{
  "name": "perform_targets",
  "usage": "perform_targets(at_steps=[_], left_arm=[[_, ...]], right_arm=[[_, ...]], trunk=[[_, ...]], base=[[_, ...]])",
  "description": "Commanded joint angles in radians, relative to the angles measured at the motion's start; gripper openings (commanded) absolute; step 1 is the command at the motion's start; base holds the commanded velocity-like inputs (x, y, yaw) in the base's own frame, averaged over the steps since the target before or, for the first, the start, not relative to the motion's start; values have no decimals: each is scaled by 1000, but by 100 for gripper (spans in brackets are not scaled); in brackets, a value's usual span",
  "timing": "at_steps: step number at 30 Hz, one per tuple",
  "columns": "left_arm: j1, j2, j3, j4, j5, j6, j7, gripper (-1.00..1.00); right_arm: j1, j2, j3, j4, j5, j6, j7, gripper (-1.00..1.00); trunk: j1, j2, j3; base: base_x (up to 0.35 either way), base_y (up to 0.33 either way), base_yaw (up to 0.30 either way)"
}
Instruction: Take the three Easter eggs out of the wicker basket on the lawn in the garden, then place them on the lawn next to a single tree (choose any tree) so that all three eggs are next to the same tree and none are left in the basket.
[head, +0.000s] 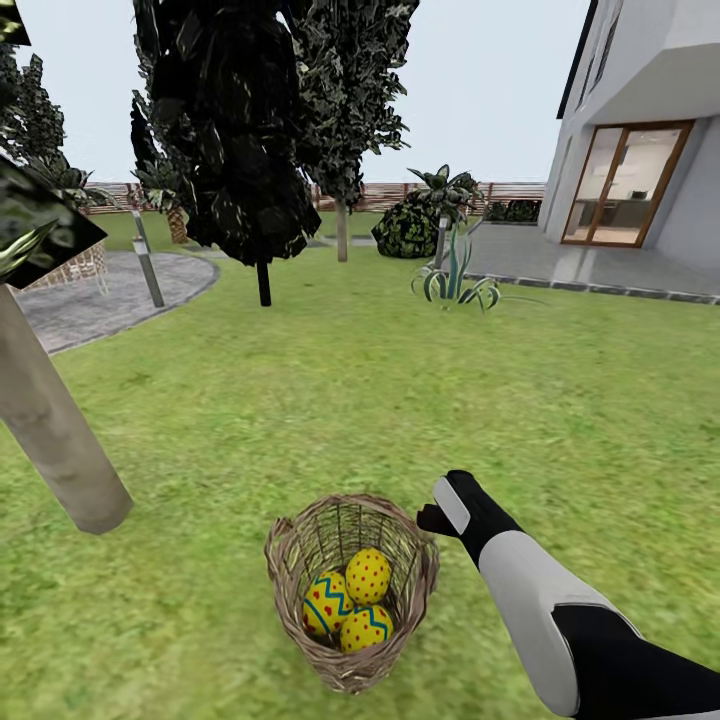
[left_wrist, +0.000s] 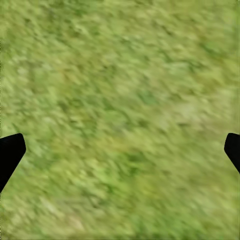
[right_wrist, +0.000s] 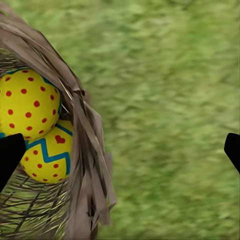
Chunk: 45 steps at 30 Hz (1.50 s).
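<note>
Head view: the wicker basket (head: 350, 590) stands on the lawn (head: 330, 400) at about 6 o'clock in the frame, with all three Easter eggs (head: 352, 602) inside it, so no egg is out yet. The pale leaning tree (head: 50, 430) rises at about 9 o'clock, near the basket but apart from it. The right gripper (head: 440, 512) hangs just beside the basket rim at its 2 o'clock side; finger spread is not readable from here. Left wrist view: blurred grass, with the left gripper (left_wrist: 120, 156) fingertips dark at opposite frame edges, spread wide and empty. Right wrist view: the right gripper's fingertips (right_wrist: 11, 155) likewise stand wide apart, holding nothing; the basket wall and two eggs lie beside one tip, grass beyond. Judgement: task at its start; three picks and three placements by the tree remain.
</note>
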Motion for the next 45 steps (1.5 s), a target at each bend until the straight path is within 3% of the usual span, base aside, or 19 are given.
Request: perform_targets(at_steps=[1, 45], left_arm=[[1, 0, 2, -1, -1, 4, -3, 100], [1, -2, 2, 1, -2, -4, 3, 100]], right_arm=[[-1, 1, -5, -1, -9, 0, -9, 100], [-1, 0, -4, -3, -10, -2, -9, 100]], trunk=[[-4, 7, 2], [-173, 315, 140]], base=[[0, 0, 0], [0, 0, 0]])
